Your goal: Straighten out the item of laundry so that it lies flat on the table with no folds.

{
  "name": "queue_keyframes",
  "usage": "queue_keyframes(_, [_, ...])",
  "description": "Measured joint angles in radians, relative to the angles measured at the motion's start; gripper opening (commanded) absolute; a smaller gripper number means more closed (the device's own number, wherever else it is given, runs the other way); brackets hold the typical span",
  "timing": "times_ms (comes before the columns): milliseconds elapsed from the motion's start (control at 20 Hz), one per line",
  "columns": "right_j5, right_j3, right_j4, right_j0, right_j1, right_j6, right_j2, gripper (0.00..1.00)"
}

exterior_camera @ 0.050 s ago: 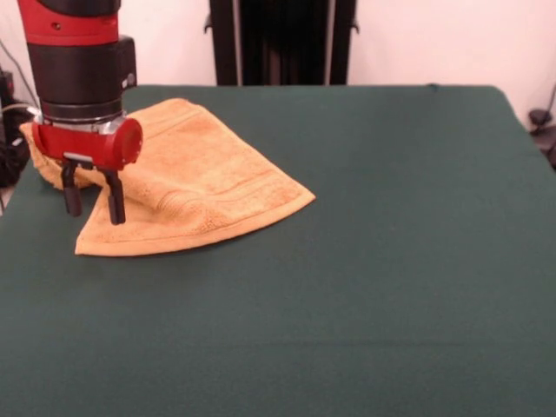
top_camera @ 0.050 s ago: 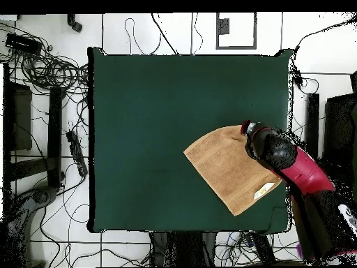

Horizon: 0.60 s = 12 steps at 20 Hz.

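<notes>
towel: we see the small orange-tan terry hand towel [exterior_camera @ 0.050 s ago: 187, 187] lying on the dark green cloth table [exterior_camera @ 0.050 s ago: 365, 261], folded over itself, so it is not flat yet. In the overhead view the towel [top_camera @ 0.050 s ago: 226, 167] sits at about 4 o'clock from the table's [top_camera @ 0.050 s ago: 139, 105] centre, close to that edge.
label: the small white care label [top_camera @ 0.050 s ago: 266, 190] shows at the towel's 4 o'clock corner in the overhead view.
pincer: the red and black gripper [exterior_camera @ 0.050 s ago: 91, 195] has its two dark fingers apart, holding nothing, tips low at the towel's 9 o'clock edge in the front view. We can't tell whether they touch the cloth.
fold: the top layer ends in a raised crease near the woven bands; the edge under the gripper looks bunched.
risk 1: closing here may pinch both layers, we judge. Pulling would then drag the whole towel, not open the fold.
risk 2: the towel is near the table edge. A pull towards that edge could slide a corner off.
risk 3: terry on cloth likely grips, so a short drag may leave fresh wrinkles.
risk 4: too shallow a grasp could slip off the single layer.
</notes>
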<state>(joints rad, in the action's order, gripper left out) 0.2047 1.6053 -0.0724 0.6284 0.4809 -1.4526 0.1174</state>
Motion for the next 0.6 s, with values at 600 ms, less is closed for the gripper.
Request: queue_keyframes(600, [-0.062, 0.0, -0.013, 0.0, -0.019, 0.0, 0.0, 1.0])
